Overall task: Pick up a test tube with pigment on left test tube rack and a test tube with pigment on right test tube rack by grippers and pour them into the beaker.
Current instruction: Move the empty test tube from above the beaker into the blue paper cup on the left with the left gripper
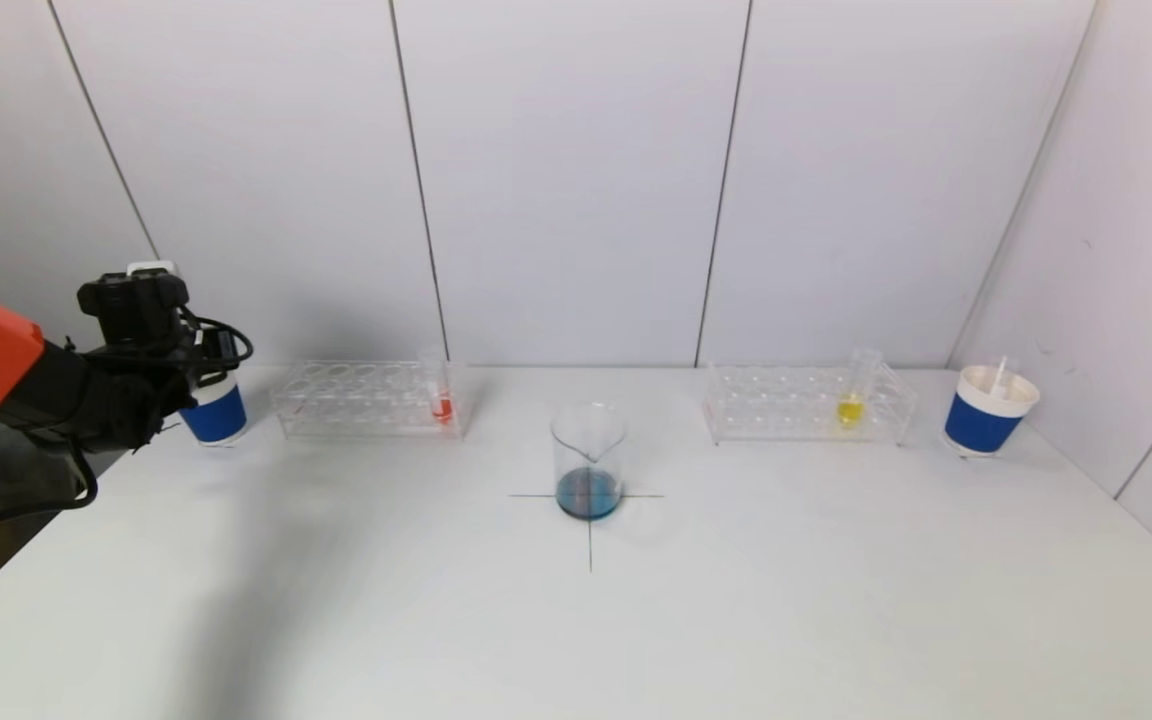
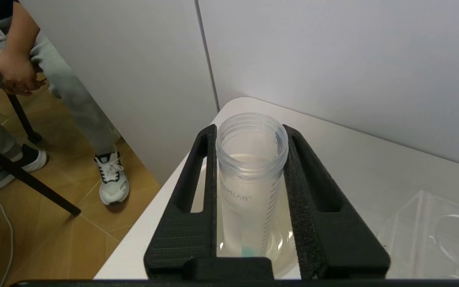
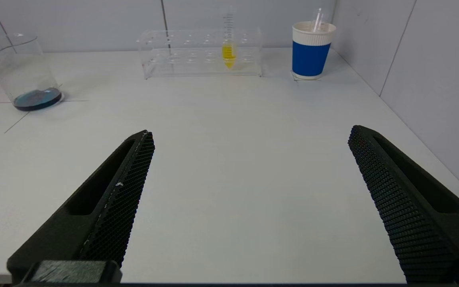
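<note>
My left gripper (image 2: 249, 129) is at the table's far left, over a blue paper cup (image 1: 216, 415). Its fingers (image 2: 197, 207) press both sides of a clear, nearly empty test tube (image 2: 249, 187). The tube stands upright inside the cup with a trace of blue at its tip. The glass beaker (image 1: 588, 460) sits on the centre cross mark with dark blue liquid in it. A tube with red pigment (image 1: 441, 395) stands in the left rack (image 1: 356, 400). Another with yellow pigment (image 1: 851, 395) stands in the right rack (image 1: 796, 405). My right gripper (image 3: 251, 133) hangs open and empty over bare table.
A second blue cup (image 1: 991, 410) with a tube in it stands at the far right, near the side wall. The table's left edge runs just beside the left cup. A seated person (image 2: 10, 67) is on the floor side there.
</note>
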Action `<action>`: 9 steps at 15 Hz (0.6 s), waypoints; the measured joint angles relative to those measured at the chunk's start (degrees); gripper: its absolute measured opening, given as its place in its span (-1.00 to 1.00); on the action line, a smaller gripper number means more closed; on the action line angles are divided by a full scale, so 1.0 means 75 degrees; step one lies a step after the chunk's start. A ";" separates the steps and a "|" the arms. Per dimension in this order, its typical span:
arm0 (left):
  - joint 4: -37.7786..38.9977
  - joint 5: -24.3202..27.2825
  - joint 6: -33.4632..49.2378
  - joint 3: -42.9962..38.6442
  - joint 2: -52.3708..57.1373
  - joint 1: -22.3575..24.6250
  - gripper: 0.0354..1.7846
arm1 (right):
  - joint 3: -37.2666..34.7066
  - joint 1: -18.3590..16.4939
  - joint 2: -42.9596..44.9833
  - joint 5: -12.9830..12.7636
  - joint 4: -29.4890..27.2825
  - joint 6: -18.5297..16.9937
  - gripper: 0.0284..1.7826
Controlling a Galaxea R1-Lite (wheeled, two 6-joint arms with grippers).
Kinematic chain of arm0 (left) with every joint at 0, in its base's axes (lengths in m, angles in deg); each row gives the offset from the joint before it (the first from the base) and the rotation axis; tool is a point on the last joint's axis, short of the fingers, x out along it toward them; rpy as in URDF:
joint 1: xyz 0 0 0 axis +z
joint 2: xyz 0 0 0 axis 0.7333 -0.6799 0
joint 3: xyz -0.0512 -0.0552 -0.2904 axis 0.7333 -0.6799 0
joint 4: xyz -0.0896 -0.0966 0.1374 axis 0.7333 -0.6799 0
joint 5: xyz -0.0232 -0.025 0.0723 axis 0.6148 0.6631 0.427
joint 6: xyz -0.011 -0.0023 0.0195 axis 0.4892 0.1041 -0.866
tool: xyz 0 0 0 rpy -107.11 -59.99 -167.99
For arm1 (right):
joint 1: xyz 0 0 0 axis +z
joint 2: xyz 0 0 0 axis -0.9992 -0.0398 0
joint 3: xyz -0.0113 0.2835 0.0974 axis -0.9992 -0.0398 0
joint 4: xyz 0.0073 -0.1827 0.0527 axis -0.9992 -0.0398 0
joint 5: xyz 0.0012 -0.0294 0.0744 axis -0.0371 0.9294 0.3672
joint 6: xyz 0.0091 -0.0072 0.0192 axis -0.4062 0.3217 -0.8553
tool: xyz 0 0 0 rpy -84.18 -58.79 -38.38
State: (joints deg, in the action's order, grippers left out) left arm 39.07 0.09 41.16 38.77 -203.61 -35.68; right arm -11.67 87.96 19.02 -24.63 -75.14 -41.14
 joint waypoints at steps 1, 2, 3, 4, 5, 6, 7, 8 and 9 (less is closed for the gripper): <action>0.0003 -0.0003 -0.0003 0.0000 0.0000 0.0000 -0.28 | 0.0000 0.0000 0.0000 0.0000 0.0000 0.0000 0.99; 0.0003 -0.0003 0.0003 0.0000 0.0003 0.0000 -0.14 | 0.0000 0.0000 0.0000 0.0002 0.0000 0.0000 0.99; 0.0003 0.0003 0.0003 0.0000 0.0003 0.0000 0.07 | 0.0000 0.0000 0.0000 0.0000 0.0000 0.0000 0.99; 0.0007 0.0003 0.0003 -0.0008 0.0003 0.0002 0.24 | 0.0000 0.0000 0.0000 0.0000 0.0000 0.0000 0.99; 0.0003 0.0003 0.0000 -0.0011 0.0003 0.0011 0.43 | 0.0000 0.0000 0.0000 0.0000 0.0000 0.0003 0.99; 0.0007 0.0000 0.0003 -0.0018 0.0003 0.0016 0.59 | 0.0000 0.0000 0.0000 0.0000 0.0000 0.0000 0.99; 0.0015 0.0007 0.0003 -0.0021 0.0003 0.0029 0.72 | 0.0000 0.0000 0.0000 0.0000 0.0000 0.0003 0.99; 0.0013 0.0007 0.0000 -0.0021 0.0003 0.0037 0.83 | 0.0000 0.0000 0.0000 0.0000 0.0000 0.0000 0.99; 0.0015 0.0010 0.0003 -0.0023 0.0003 0.0046 0.90 | 0.0000 0.0000 0.0000 0.0000 0.0000 0.0003 0.99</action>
State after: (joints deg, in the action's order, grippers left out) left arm 39.18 0.17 41.18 38.60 -203.58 -35.34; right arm -11.67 87.96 19.02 -24.63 -75.14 -41.12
